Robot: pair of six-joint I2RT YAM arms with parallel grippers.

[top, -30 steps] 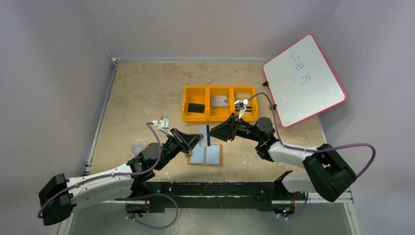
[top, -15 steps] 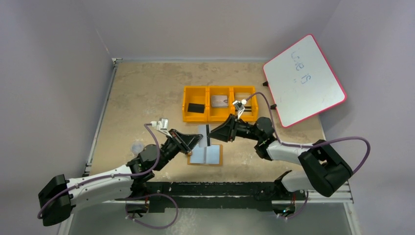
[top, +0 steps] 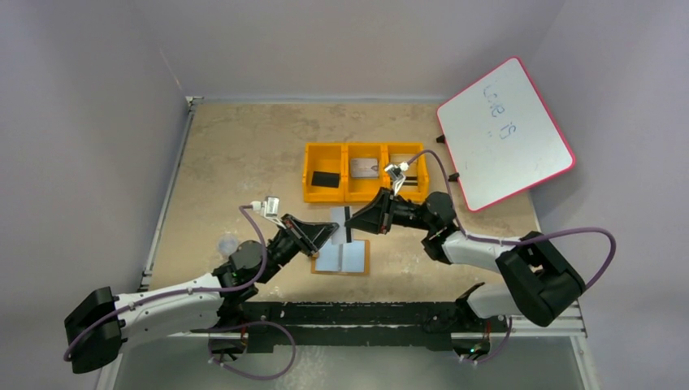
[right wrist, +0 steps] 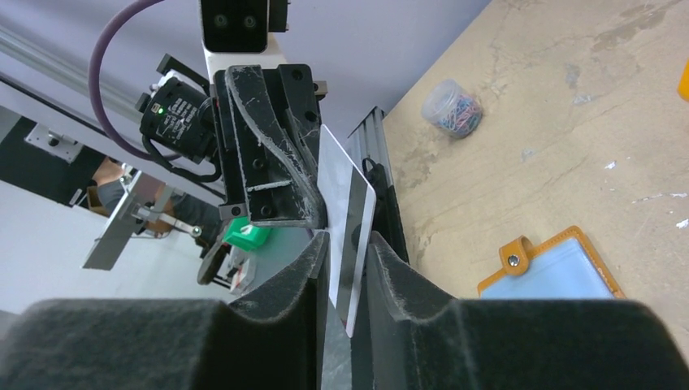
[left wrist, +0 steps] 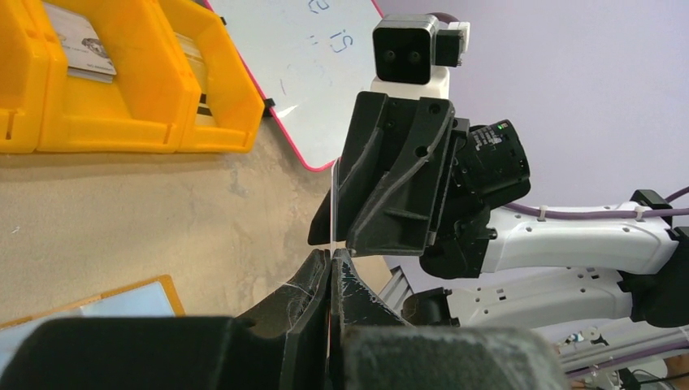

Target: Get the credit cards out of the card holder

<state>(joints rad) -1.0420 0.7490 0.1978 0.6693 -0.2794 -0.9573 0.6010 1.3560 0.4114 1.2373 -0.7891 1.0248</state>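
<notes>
The credit card (top: 336, 221) is up in the air, out of the card holder (top: 341, 258). The holder lies open and flat on the desk (top: 244, 162), just below both pincers.

The left pincer (left wrist: 331, 257) is clenched on the card. In its own view the card is a thin line that goes from between its fingers straight out to the right pincer (right wrist: 348, 240).

The right pincer has one finger on each side of the card, at the edge with the black stripe. The fingers are very close to the card. I cannot tell if they squeeze it or only stand beside it.

So the card sits right between the two pincers, which point at each other. It is level, with its flat face up. Its long side looks to run across the line from one pincer to the other, so each pincer has one long edge. Neither arm is nearer, because both are at the card.

I think this is a pass from left to right. The right pincer should hold tight before the left lets go, or the card may drop onto the holder. The orange tray (top: 325, 196) is behind the right pincer, well apart from the card.
</notes>
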